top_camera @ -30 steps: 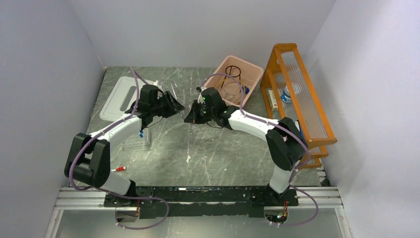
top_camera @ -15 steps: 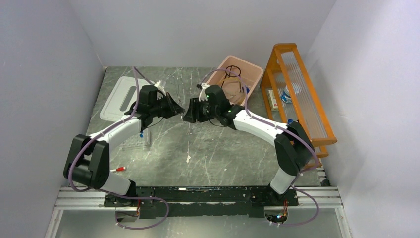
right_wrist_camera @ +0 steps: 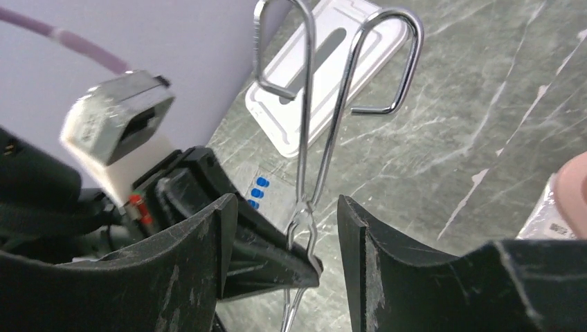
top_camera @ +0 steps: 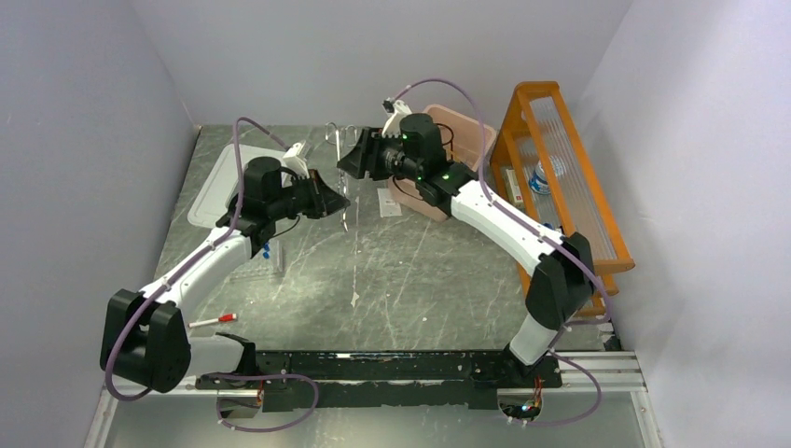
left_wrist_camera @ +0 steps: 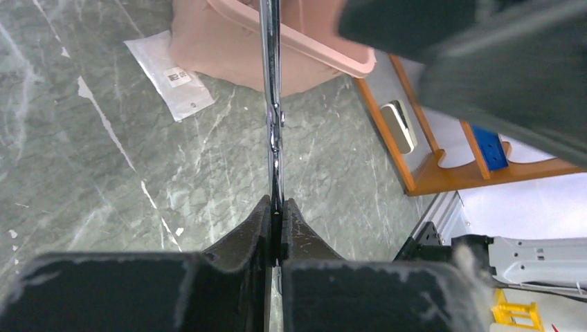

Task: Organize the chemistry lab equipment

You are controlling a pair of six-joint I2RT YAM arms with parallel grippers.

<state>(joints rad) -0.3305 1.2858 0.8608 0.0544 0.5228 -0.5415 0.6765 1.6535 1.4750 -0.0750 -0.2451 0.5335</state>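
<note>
While the left pincer [left_wrist_camera: 277,228] clamps the tongs [left_wrist_camera: 271,83] near their pivot, centre of the top view over the table [top_camera: 420,271], the right pincer [right_wrist_camera: 285,207] just beyond gapes wide, one finger each side of the tongs, not touching. Their loop ends show at top of right wrist frame. Pink bin [top_camera: 471,131] sits upper right, behind.

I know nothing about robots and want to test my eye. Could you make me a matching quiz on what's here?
Things:
1 tongs
2 right gripper
3 bin
4 marker

States:
a open
b pink
c held in the left gripper
d red cap

Pairs: 1-c, 2-a, 3-b, 4-d
</note>
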